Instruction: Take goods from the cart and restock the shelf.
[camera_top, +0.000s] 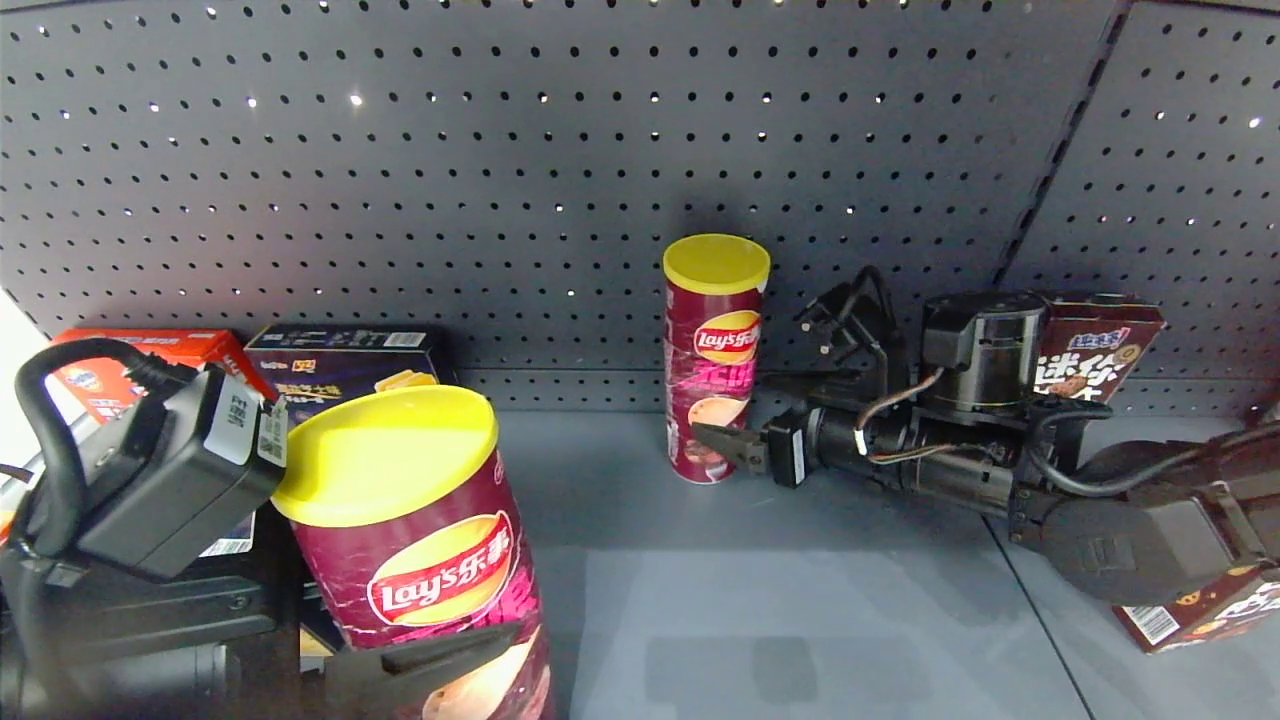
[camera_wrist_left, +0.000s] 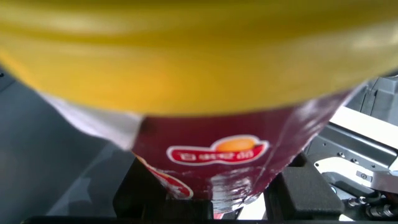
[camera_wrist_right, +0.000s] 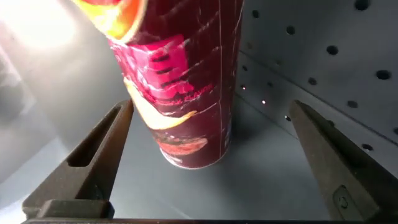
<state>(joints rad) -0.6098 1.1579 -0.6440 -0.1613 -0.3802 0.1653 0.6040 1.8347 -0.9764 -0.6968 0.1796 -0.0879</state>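
A maroon chips can (camera_top: 715, 360) with a yellow lid stands upright on the shelf floor near the pegboard back. My right gripper (camera_top: 725, 445) is low beside its base and open. In the right wrist view the can (camera_wrist_right: 186, 93) stands between the spread fingers (camera_wrist_right: 99, 162), which do not touch it. A second chips can (camera_top: 420, 530) is close at the front left, tilted a little, with my left gripper (camera_top: 420, 660) shut on its lower part. The left wrist view shows that can (camera_wrist_left: 217, 149) from above its yellow lid (camera_wrist_left: 186, 56), with dark pads (camera_wrist_left: 140, 193) against its sides.
A red box (camera_top: 140, 360) and a dark box (camera_top: 345, 360) lie at the shelf's back left. Brown cookie boxes stand at the back right (camera_top: 1100, 345) and front right (camera_top: 1200, 610). Bare grey shelf floor (camera_top: 780, 620) stretches between the two cans.
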